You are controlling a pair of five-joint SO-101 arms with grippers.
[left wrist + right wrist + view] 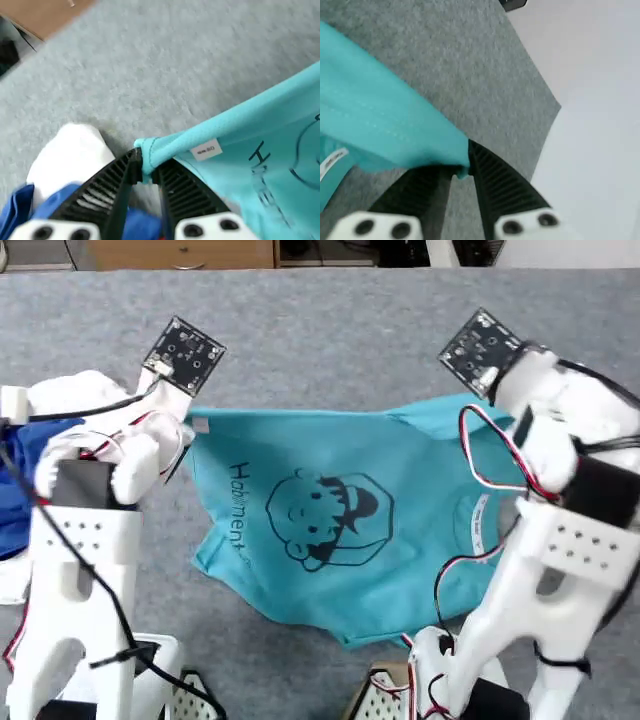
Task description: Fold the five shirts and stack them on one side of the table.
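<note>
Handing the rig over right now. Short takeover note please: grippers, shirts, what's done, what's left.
Left gripper: shut on a hem corner of the teal shirt.
Right gripper: shut on the same shirt's edge at its opposite end.
The teal shirt is held print up above the table between the two grippers, not yet folded.
A blue cloth and a white cloth sit at the table's left side by the left arm; whether they are folded cannot be told.
Left to do: fold the teal shirt, put it on the stack, then handle any remaining shirts.
</note>
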